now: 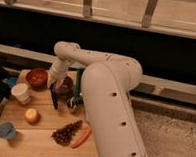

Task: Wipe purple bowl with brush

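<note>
The white robot arm (106, 88) reaches from the lower right across the wooden table (43, 135) toward its far left part. The gripper (55, 85) sits at the arm's far end, directly over the 9 o'clock edge of the purple bowl (65, 86). Whether its fingers are spread or pressed together cannot be determined. The brush (54, 98) is a slim dark stick hanging down from the gripper, its lower end above the table surface just at the bowl's 7 o'clock side.

The purple bowl stands near the table's far edge, partly covered by the arm. Surrounding items, referenced from the purple bowl:

- Orange bowl (37, 77): 9 o'clock, just beside.
- White cup (21, 92): 8 o'clock, near.
- Apple (31, 115): 7 o'clock, apart.
- Small dark container (73, 105): 5 o'clock, just beside.
- Grape bunch (65, 133): 6 o'clock, well apart.
- Carrot (82, 136): touching or just beside the grapes, on their 3 o'clock side.
- Blue cup (6, 131): near the table's front left corner.
</note>
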`<state>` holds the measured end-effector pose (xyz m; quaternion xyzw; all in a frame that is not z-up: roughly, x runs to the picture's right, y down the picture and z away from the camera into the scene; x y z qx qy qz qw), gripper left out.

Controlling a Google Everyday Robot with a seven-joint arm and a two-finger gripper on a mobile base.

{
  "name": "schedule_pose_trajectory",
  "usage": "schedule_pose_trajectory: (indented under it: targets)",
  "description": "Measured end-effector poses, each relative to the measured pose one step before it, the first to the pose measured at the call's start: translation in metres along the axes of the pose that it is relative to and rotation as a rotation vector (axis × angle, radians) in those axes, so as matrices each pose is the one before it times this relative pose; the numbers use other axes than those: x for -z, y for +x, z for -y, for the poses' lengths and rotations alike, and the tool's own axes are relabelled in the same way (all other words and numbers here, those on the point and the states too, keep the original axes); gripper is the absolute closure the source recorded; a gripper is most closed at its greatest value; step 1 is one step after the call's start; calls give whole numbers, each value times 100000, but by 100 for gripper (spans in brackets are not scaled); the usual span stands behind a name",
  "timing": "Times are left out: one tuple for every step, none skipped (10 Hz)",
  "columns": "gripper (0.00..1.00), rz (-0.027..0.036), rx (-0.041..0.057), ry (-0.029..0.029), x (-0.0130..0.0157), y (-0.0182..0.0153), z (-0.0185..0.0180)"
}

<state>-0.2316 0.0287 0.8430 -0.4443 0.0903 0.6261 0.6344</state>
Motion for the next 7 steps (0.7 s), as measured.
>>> schedule_pose_trajectory:
  targets:
    - [100, 321, -2427, 726, 706, 1019, 1537]
    - [100, 738, -2434, 563, 1219, 769, 2154]
    - [100, 159, -519, 299, 444, 217, 869]
    - [100, -139, 397, 178, 434, 138, 653]
    - [100, -238, 963, 171, 230, -171, 214]
    - [100, -1059, 1342, 282, -46, -262, -116]
    - [100, -297, 968, -147, -193, -261, -358]
